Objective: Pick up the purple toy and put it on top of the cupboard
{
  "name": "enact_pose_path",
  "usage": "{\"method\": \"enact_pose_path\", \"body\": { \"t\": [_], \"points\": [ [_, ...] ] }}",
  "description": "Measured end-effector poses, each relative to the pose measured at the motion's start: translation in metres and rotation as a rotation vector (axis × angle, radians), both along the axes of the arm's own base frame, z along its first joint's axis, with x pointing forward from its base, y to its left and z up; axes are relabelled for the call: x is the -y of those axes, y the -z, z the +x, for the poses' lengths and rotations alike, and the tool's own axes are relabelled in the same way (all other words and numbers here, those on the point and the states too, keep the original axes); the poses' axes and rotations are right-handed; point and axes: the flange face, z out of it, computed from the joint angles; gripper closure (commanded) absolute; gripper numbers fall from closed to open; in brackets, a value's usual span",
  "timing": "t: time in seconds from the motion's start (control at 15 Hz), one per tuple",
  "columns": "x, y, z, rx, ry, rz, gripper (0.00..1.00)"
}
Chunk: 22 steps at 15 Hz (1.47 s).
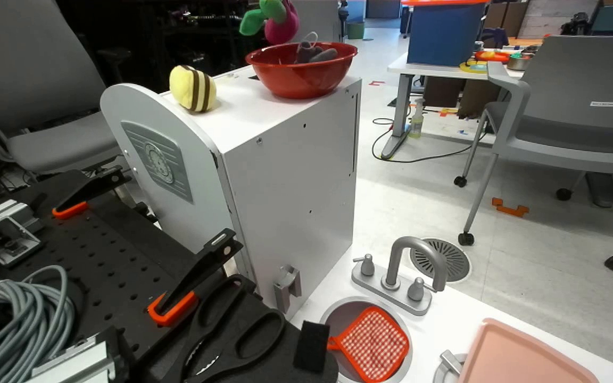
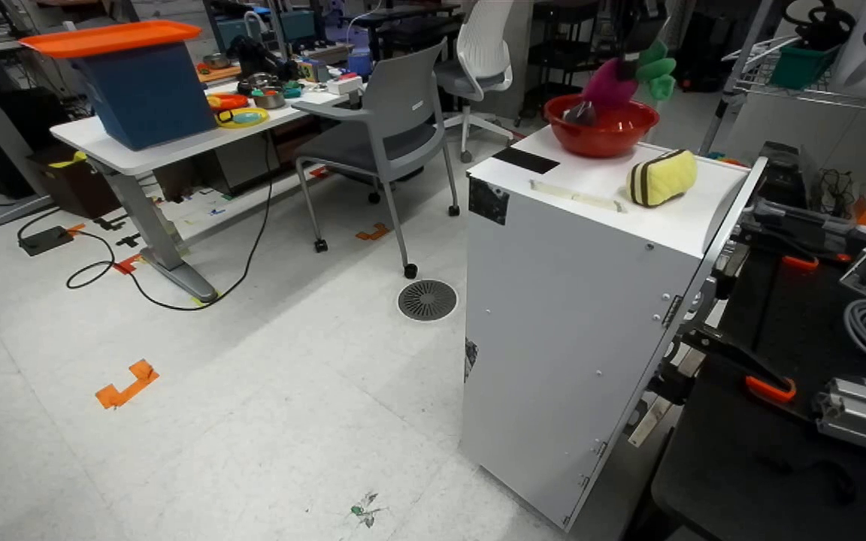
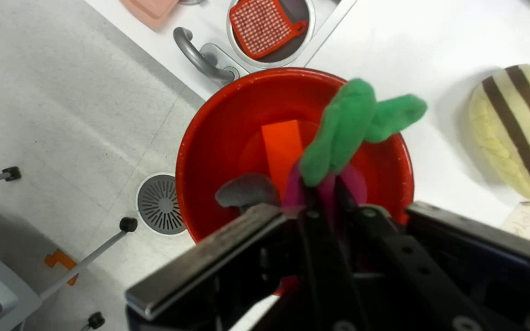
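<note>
The purple toy (image 1: 281, 27), a plush with green leaves, hangs in the air above the red bowl (image 1: 301, 80) in an exterior view. My gripper (image 3: 325, 186) is shut on it in the wrist view. Its two dark fingers press into the purple body (image 3: 354, 181), and green leaves cover part of the fingertips. The white cupboard (image 1: 301, 159) carries the bowl on its flat top. From above, the toy overlaps the bowl's right half. In an exterior view the gripper (image 2: 627, 68) comes down from the top edge onto the toy (image 2: 607, 86).
A yellow striped plush (image 2: 662, 179) lies on the cupboard top beside the bowl. Inside the bowl are grey soft pieces (image 3: 249, 189) and an orange block (image 3: 283, 142). Below one side stand a faucet (image 1: 418, 250) and a sink with a red checkered pad (image 1: 373, 343).
</note>
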Motion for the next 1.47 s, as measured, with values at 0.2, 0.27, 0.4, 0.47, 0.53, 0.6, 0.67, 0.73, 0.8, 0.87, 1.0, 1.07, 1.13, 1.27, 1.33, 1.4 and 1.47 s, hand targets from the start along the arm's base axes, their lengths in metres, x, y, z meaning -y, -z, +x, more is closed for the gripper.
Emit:
{"method": "enact_pose_path", "body": {
  "t": [0.2,0.27,0.4,0.47,0.53,0.6,0.67,0.73,0.8,0.87,1.0,1.07,1.13,1.27,1.33,1.4,1.47],
  "points": [
    [-0.009,-0.009,-0.002,0.018,-0.039,-0.028,0.98],
    [-0.012,-0.012,-0.002,0.026,-0.054,-0.036,0.98],
    [-0.021,-0.018,-0.002,0.052,-0.089,-0.049,0.98],
    [-0.026,-0.021,-0.001,0.072,-0.106,-0.05,0.98],
    [-0.03,-0.025,-0.002,0.09,-0.118,-0.046,0.98],
    [-0.033,-0.028,-0.001,0.109,-0.126,-0.039,0.98],
    [-0.035,-0.03,-0.001,0.128,-0.13,-0.03,0.98],
    [-0.036,-0.031,-0.001,0.145,-0.128,-0.017,0.98],
    [-0.037,-0.032,-0.001,0.158,-0.121,0.002,0.98],
    [-0.037,-0.032,-0.002,0.169,-0.108,0.026,0.98],
    [-0.037,-0.03,-0.002,0.178,-0.077,0.08,0.98],
    [-0.037,-0.029,-0.003,0.177,-0.06,0.107,0.98],
    [-0.036,-0.028,-0.003,0.177,-0.046,0.128,0.98],
    [-0.037,-0.026,-0.004,0.174,-0.025,0.156,0.98],
    [-0.037,-0.026,-0.004,0.173,-0.017,0.166,0.98],
    [-0.037,-0.025,-0.004,0.172,-0.011,0.174,0.98],
    [-0.037,-0.025,-0.004,0.17,-0.017,0.177,0.98]
  ]
}}
